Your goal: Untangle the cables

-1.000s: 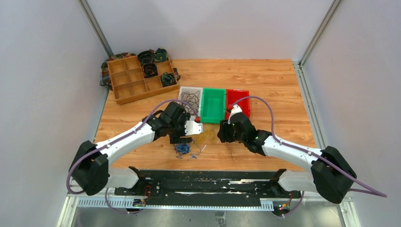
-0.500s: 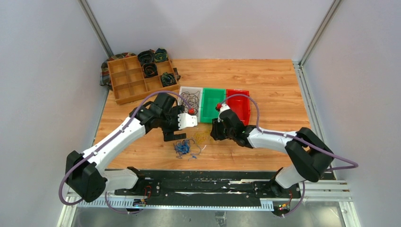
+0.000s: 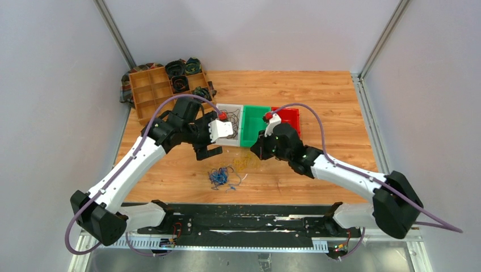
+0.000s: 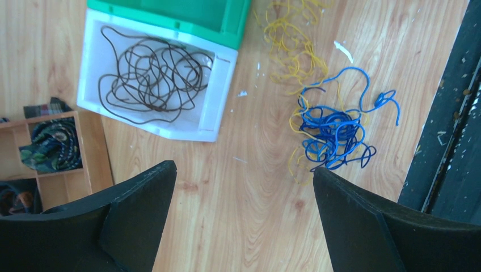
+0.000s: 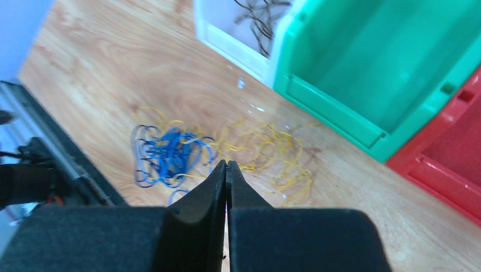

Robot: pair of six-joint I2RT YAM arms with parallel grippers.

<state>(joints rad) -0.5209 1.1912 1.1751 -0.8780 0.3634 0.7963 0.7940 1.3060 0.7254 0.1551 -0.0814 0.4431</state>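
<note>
Down on the table [image 3: 329, 96], near its front edge, a loose knot of blue cables [image 4: 332, 133], with a few loops trailing off to one side. Just beside it and partly threaded through, the yellow cables [image 4: 292, 42], spread thinner toward the green bin [image 4: 187, 28]. Apart from both, the black cables [image 4: 150, 73], heaped inside the white bin [image 4: 222, 96]. Beyond the green bin, a red bin [image 5: 448, 175], seemingly with nothing in it. Farther left, the wooden divided tray [image 4: 93, 153] with dark coiled bundles.

Probably very light, limp and a little springy. Apt to drag the whole bunch along if pulled from the middle, and to slip out of a shallow pinch. Best taken by a free outer loop or an end: the blue loop sticking out on the side away from the yellow, or a yellow strand well out toward the green bin. Then drawn slowly away from where the two colours cross.

Raised over the bare wood between white bin and blue knot, the left gripper [image 4: 244, 173], fingers spread wide, nothing between them. Just beside the yellow spread, the right gripper [image 5: 227, 170], fingers pressed together. No strand to be seen in the pinch, though hard to rule out with wire this thin.
</note>
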